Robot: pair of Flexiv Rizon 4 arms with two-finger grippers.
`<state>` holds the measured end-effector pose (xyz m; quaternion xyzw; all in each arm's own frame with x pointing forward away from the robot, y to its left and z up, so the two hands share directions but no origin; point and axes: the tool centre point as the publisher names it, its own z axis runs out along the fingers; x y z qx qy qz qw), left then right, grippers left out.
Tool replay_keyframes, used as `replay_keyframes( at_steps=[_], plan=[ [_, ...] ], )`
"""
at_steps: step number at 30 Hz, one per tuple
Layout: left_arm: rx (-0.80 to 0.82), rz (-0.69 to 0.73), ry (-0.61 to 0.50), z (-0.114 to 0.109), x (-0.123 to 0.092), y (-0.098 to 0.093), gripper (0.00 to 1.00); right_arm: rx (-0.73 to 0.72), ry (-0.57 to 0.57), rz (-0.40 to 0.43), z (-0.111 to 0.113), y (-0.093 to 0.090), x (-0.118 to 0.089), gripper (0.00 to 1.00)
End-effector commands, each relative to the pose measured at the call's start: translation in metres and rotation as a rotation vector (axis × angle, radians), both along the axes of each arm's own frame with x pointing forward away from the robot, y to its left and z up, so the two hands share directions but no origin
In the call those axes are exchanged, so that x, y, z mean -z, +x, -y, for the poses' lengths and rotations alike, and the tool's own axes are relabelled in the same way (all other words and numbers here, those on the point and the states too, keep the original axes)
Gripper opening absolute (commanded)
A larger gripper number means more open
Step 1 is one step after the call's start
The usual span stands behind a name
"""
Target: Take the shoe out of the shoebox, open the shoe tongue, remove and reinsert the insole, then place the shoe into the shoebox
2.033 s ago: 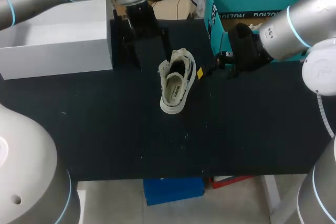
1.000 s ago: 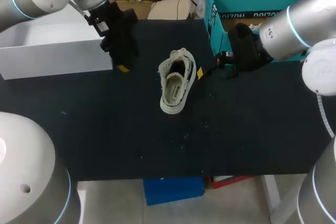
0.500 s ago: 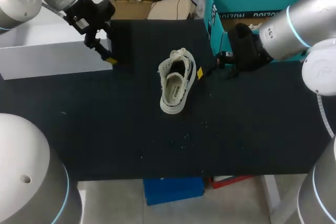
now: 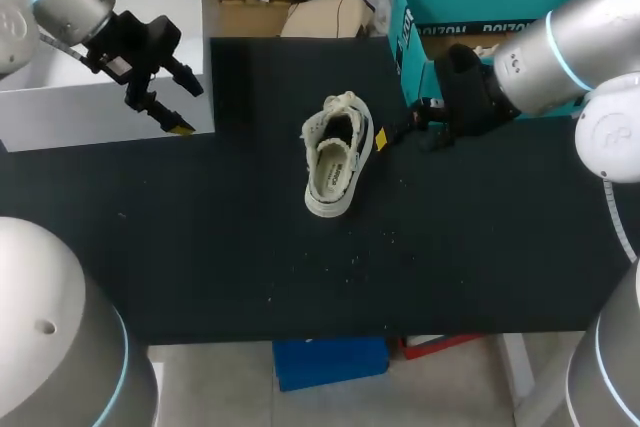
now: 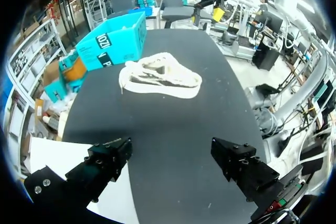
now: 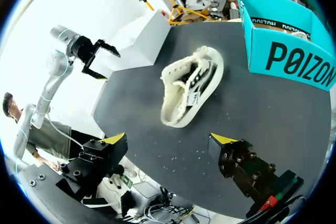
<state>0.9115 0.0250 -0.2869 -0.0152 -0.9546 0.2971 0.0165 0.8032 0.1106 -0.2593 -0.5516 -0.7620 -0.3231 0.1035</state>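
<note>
A cream low-top shoe [image 4: 338, 162] lies on the black table [image 4: 200, 237], toe toward the back, tongue and laces loose. The teal shoebox [image 4: 480, 2] stands at the back right, open. My left gripper [image 4: 178, 107] hangs open and empty by the front corner of a white box [image 4: 100, 97], well left of the shoe. In the left wrist view the shoe [image 5: 160, 77] lies far ahead of the open gripper [image 5: 173, 156]. My right gripper [image 4: 400, 127] is open and empty just right of the shoe's toe end; its wrist view shows the shoe [image 6: 191, 90] ahead of the gripper [image 6: 168, 142].
The white box [image 6: 147, 38] fills the back left corner of the table. The teal shoebox [image 6: 283, 51] sits close beside my right arm. Small white specks lie scattered on the table in front of the shoe.
My left arm has swung left, away from the shoe, to the white box's front corner. The right arm and the shoe have not moved.
</note>
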Motion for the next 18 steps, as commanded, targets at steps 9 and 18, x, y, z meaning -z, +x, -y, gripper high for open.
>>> replay_keyframes(
  at_steps=[9,18],
  plan=[
    [-0.011,0.004,-0.004,-0.001,0.002,-0.003,1.0,0.059,-0.351,-0.081,-0.038,0.019,0.001,1.0],
    [-0.011,0.004,-0.004,-0.001,0.002,-0.003,1.0,0.114,-0.37,-0.073,-0.052,0.029,0.008,1.0]
  ],
)
